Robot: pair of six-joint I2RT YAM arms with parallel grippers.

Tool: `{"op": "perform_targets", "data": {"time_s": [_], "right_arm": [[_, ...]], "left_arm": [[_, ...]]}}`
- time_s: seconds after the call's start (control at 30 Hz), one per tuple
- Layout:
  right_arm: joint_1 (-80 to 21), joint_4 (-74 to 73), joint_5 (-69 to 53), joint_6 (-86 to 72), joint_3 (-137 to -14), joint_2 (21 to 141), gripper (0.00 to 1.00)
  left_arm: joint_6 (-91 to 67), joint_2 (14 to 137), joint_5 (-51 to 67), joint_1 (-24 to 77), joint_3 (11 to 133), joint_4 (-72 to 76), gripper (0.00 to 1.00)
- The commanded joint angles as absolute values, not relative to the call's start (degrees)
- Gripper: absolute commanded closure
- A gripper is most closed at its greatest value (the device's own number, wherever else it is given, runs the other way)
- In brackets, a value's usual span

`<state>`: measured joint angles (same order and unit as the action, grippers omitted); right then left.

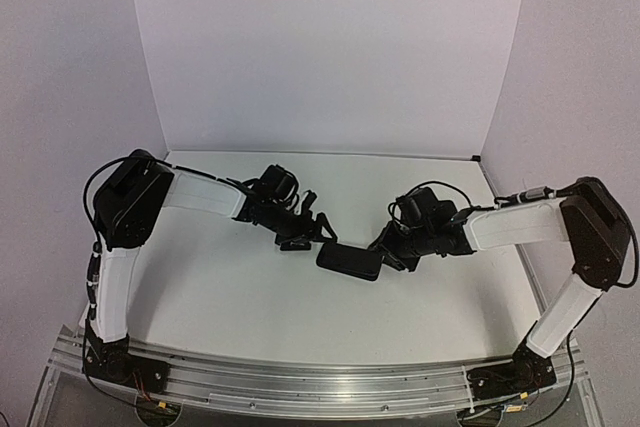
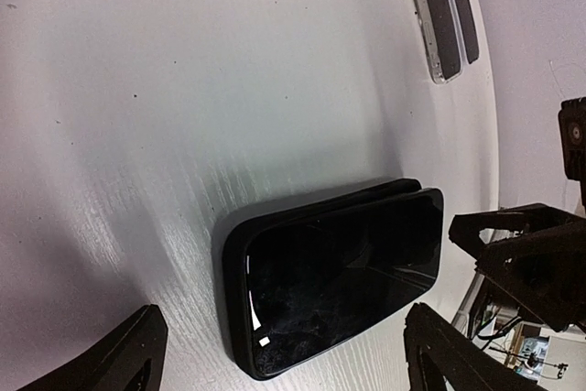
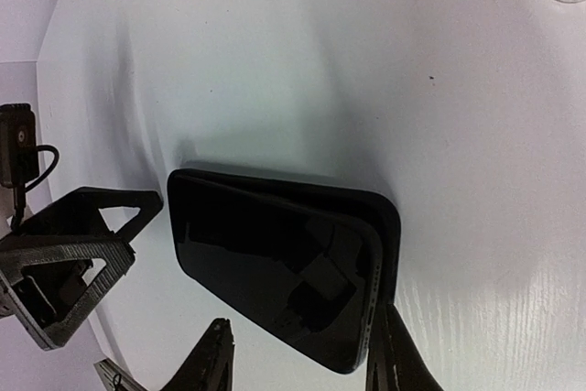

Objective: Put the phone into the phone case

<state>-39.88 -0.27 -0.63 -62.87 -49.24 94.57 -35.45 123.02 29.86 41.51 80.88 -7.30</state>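
Shows a black phone (image 1: 349, 261) at mid-tabletop (image 1: 250, 287), lying screen-up on a black phone case (image 2: 229, 281) between two robot arms. Appears only partly seated, judging from the wrist views: sunk within the case rim at one end, seemingly riding above it at the end nearer the right arm.

Shows the left pincer (image 1: 308, 230) spread wide, straddling phone and case with no visible contact. Shows the right pincer (image 1: 388, 249) partly closed, fingers (image 3: 212, 363) flanking the near end of phone and case on both sides. Cannot tell touching from just beside there, so no grip claimed.

Likely rigid, flat and fairly dense in the hand. Glossy glass face, mirror-like in both wrist views, so probably slippery and apt to scratch or crack under a hard pinch. Case probably lighter, with some give at the rim, and liable to skate across the smooth white tabletop unless braced.

Best taken across the narrow width, by the two long side edges, keeping clear of the glass. Alternatively, best pressed down gently on the raised end while pinning the case in place with the other pincer.

No brand, logo, label or writing legible on phone or case in any view. Only smudges and reflections on the screen.
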Motion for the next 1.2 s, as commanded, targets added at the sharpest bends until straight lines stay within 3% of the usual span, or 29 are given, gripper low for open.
{"op": "perform_targets", "data": {"time_s": [0.0, 0.53, 1.17], "right_arm": [[-39.4, -1.7, -2.4, -60.9, -52.9, 97.6, 0.67], [-38.8, -6.4, -2.0, -58.9, -54.0, 95.7, 0.69], [-38.8, -11.5, -3.4, -56.2, -59.1, 101.2, 0.76]], "left_arm": [[-33.5, 125.8, 29.4, 42.3, 83.0, -12.7, 0.13], [-31.4, 127.9, 24.9, 44.1, 86.6, -19.1, 0.3], [-28.9, 128.6, 20.0, 45.4, 89.0, -24.7, 0.38]]}}
